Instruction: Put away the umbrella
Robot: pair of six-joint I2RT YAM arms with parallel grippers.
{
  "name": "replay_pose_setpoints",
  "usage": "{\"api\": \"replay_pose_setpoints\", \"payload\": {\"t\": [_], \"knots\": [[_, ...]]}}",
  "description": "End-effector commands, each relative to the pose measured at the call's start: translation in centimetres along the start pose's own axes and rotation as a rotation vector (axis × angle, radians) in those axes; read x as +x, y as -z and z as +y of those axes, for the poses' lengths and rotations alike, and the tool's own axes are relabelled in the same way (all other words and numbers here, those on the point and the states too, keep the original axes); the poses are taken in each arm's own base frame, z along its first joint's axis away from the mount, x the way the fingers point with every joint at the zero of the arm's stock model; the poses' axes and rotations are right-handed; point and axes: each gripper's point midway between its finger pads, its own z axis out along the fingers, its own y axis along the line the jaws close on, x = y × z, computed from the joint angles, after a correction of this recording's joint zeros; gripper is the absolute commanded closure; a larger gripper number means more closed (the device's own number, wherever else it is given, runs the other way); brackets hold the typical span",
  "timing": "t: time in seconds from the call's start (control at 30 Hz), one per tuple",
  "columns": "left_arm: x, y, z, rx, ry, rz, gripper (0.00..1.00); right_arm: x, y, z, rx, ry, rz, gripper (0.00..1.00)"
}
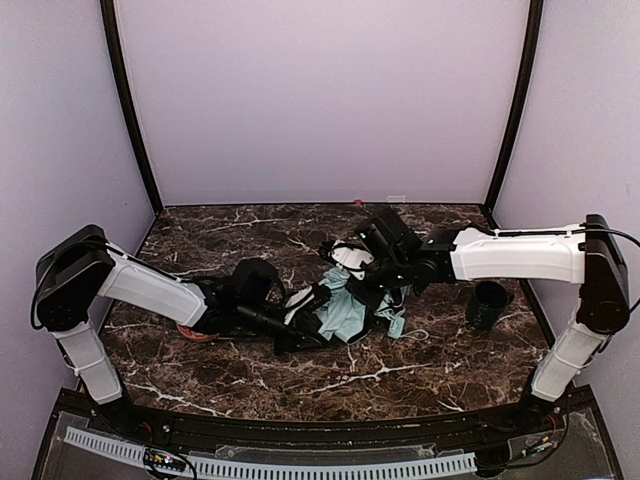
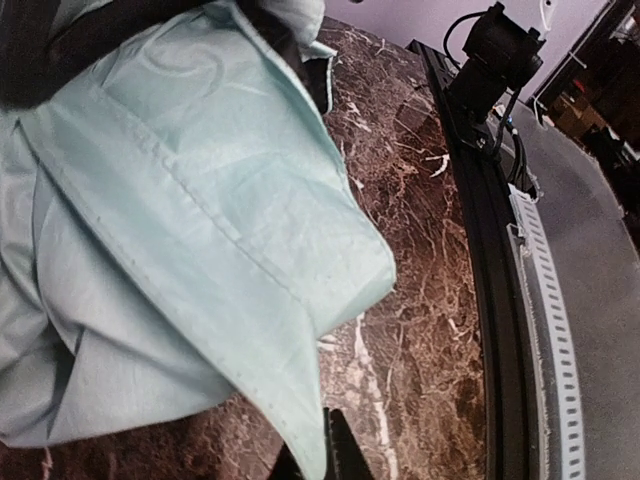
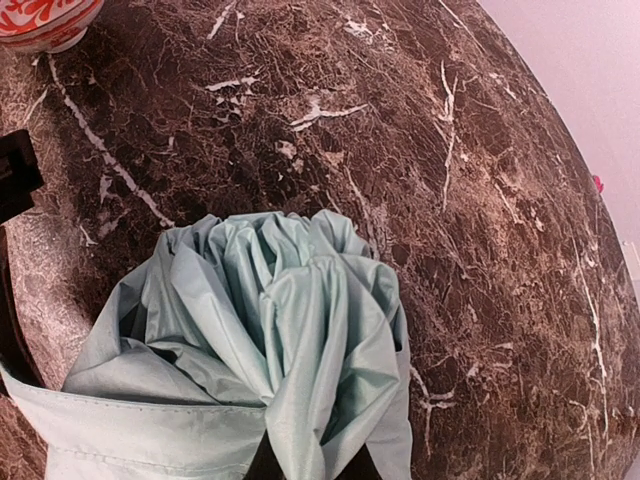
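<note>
The umbrella lies crumpled at the table's middle, its pale mint-green fabric loose between both arms. My left gripper reaches in from the left. In the left wrist view a hanging fold of the umbrella fabric runs down between its dark fingertips, which stand close together on it. From the right comes my right gripper. In the right wrist view the gathered umbrella cloth narrows into a bunch pinched at the right gripper. The shaft and handle are hidden under the cloth and the arms.
A dark green cup stands upright right of the umbrella, under the right arm. An orange-patterned bowl sits beneath the left forearm. A black rail runs along the table's near edge.
</note>
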Motion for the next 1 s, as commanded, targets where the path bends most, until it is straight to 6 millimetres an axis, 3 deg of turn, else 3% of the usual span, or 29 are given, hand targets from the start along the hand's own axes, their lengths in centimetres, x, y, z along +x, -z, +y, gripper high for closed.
{"api": "replay_pose_setpoints", "payload": {"t": [0.0, 0.17, 0.23, 0.33, 0.43, 0.63, 0.83, 0.97], "knots": [[-2.1, 0.2, -0.7, 0.044, -0.025, -0.067, 1.00, -1.9, 0.3, -0.3, -0.001, -0.009, -0.081, 1.00], [-1.0, 0.5, -0.8, 0.040, -0.002, -0.063, 1.00, -0.9, -0.4, 0.0, -0.022, -0.024, -0.064, 1.00], [0.2, 0.7, -0.4, 0.011, 0.026, -0.033, 1.00, -0.4, -1.1, -0.4, -0.042, -0.050, -0.058, 0.84], [2.1, 1.2, 0.6, -0.041, 0.093, 0.019, 1.00, 0.3, -2.3, -0.8, -0.084, -0.076, -0.026, 0.46], [3.8, 1.4, 0.9, -0.057, 0.123, 0.056, 1.00, 0.0, -2.5, -1.1, -0.085, -0.062, -0.006, 0.26], [5.3, 1.4, 0.8, -0.052, 0.143, 0.090, 1.00, -1.4, 0.2, -1.5, 0.014, -0.008, -0.005, 0.23], [4.9, 1.9, 0.1, -0.038, 0.129, 0.076, 1.00, -0.6, 3.3, 1.6, 0.098, 0.024, -0.041, 0.21], [4.7, 2.2, 0.1, -0.046, 0.120, 0.079, 1.00, 1.4, 3.0, 4.4, 0.091, 0.057, -0.009, 0.17]]}}
